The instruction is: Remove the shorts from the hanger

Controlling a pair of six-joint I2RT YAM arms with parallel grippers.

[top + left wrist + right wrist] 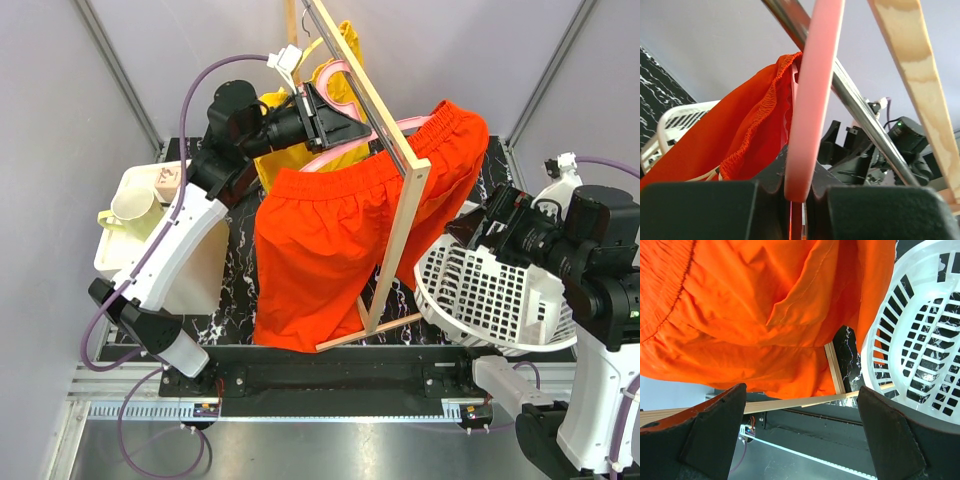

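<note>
Step in hand: hanger secured, shorts not yet gripped; judged early, with the stripping all to do.
Left hand [799, 192]: shut tight on the pink hanger [812, 100], bar pinched between both fingers [715, 212], close under the metal rail [855, 100].
Right hand [800, 432]: spread wide, nothing held; low beside the hanging fabric, no contact that can be made out.
Shorts [330, 230]: orange-red, elastic waistband gathered over the hanger's frame, legs hanging behind the rack's front wooden post [400, 240] down toward the marbled worktop [225, 310].
Hanger position: up at the rail, hook apparently over it; yellow shorts [345, 95] just behind.
Nearby: white laundry basket [490, 290] just beside the right hand; cream bin [150, 230] at far left.
Next move, judged: right hand up and in, pinch a leg hem or the waistband edge, then draw down and away while the left keeps the hanger steady.
Calls for: a firm bite on loose cloth, and a pull along the frame, not across it.
Risk: gathered elastic likely to snag on the frame's rounded end; hanger apt to swing.
</note>
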